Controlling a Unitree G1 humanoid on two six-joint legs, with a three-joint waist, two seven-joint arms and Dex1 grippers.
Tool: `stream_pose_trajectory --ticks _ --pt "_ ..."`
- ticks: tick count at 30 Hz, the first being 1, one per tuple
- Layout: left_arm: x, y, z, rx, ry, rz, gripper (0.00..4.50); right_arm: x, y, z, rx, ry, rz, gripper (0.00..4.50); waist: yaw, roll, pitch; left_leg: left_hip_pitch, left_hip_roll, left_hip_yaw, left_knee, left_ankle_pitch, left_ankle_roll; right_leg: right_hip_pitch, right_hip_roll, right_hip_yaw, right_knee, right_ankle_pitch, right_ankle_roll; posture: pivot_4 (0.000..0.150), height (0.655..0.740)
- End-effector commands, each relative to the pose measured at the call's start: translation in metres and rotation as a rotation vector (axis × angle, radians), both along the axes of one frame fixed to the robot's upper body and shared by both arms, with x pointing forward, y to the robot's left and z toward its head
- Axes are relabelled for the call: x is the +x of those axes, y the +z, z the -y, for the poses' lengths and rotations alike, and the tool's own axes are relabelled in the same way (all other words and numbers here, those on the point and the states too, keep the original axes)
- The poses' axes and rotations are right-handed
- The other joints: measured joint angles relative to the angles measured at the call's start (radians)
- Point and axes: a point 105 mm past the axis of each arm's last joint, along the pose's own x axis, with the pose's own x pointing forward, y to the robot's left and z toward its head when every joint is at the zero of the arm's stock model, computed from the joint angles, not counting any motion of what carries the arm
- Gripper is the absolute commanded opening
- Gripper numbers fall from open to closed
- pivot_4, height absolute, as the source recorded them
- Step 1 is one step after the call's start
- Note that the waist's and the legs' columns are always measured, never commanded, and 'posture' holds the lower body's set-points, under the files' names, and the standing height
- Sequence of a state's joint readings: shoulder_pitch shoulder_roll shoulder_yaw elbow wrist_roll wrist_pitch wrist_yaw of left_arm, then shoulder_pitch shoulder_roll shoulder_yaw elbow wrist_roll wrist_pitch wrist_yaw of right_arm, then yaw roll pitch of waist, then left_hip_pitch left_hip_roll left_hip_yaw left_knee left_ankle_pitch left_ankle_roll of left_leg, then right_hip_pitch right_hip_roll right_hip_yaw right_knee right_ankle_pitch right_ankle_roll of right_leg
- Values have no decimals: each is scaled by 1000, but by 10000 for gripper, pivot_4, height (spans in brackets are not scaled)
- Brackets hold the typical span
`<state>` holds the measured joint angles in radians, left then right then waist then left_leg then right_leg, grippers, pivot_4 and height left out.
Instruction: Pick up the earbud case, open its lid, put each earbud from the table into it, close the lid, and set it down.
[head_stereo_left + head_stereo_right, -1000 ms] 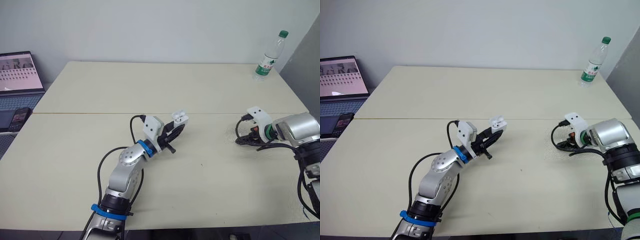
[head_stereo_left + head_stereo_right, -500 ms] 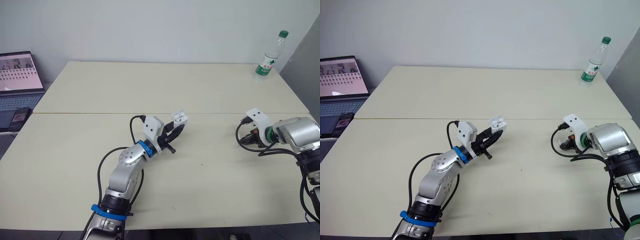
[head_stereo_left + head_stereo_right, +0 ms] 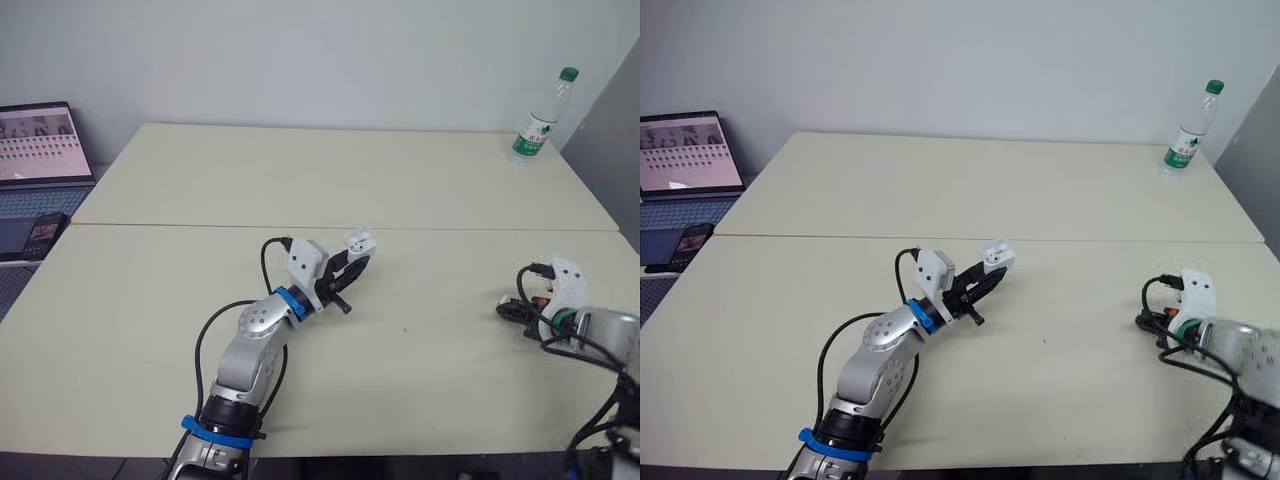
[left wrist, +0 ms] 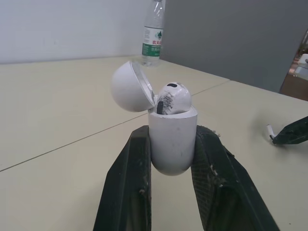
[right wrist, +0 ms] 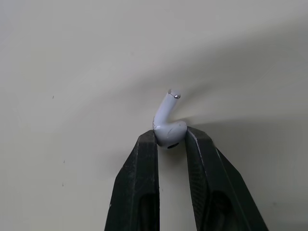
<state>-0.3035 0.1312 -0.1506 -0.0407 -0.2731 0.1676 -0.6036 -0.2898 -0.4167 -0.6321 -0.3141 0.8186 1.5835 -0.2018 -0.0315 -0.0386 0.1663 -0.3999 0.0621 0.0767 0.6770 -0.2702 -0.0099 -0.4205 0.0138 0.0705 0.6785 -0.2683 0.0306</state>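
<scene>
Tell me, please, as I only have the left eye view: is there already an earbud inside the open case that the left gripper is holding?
Observer: Yes. In the left wrist view the first earbud sits in the earbud case, which the left gripper clamps from both sides.
Operator: Thank you. Could you also say whether the right gripper has the other one?
Observer: It does. The right wrist view shows the right gripper shut on the head of the second earbud, with the stem pointing away from the fingers.
</scene>
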Motion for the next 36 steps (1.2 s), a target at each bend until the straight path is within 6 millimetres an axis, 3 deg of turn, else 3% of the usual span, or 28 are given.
stream_pose_trajectory --ticks 1,6,8,12,22,25,27,32,36 --pt "-1 17 6 -17 -31 61 7379 -18 -13 6 -20 -183 -68 4069 0 0 0 0 0 0 0 0 0 0 0 0 0 0 0 1500 7362" --pt "-1 16 6 -14 -38 60 7379 -12 2 -5 11 -92 -60 4069 0 0 0 0 -1 2 0 0 0 0 0 1 -1 0 0 1500 7362" --pt "-1 16 7 -14 -39 60 7379 -11 13 -6 -37 27 -66 11377 -1 1 0 -1 -2 2 0 0 0 0 -1 1 -2 1 -2 1500 7362" --pt "-1 16 7 -14 -39 62 7379 -3 28 0 -76 44 -60 24973 -2 1 0 -1 -1 3 -1 0 1 -1 0 2 -4 2 -3 1500 7362" --pt "0 15 6 -16 -35 60 7379 9 77 -4 -273 315 -12 24973 -4 2 1 -1 0 3 -1 0 1 -1 0 2 -4 0 1 1500 7362" --pt "-1 15 6 -16 -35 59 7379 19 100 -17 -393 534 115 24973 -3 5 2 -1 0 3 -2 0 1 -2 0 2 -5 0 1 1500 7362" --pt "0 14 7 -17 -37 59 7379 26 106 -20 -491 716 188 24973 -3 6 2 -1 0 3 -2 0 0 -2 0 1 -6 0 1 1500 7362" --pt "1 16 8 -18 -33 64 7379 15 82 -21 -728 1311 201 24973 -1 5 2 0 0 4 -2 0 0 -2 0 -1 -7 0 1 1500 7362" --pt "2 17 4 -17 -13 68 7379 28 72 -13 -860 1484 213 24973 -4 5 3 0 0 6 -1 0 0 -2 0 0 -6 0 1 1500 7362"
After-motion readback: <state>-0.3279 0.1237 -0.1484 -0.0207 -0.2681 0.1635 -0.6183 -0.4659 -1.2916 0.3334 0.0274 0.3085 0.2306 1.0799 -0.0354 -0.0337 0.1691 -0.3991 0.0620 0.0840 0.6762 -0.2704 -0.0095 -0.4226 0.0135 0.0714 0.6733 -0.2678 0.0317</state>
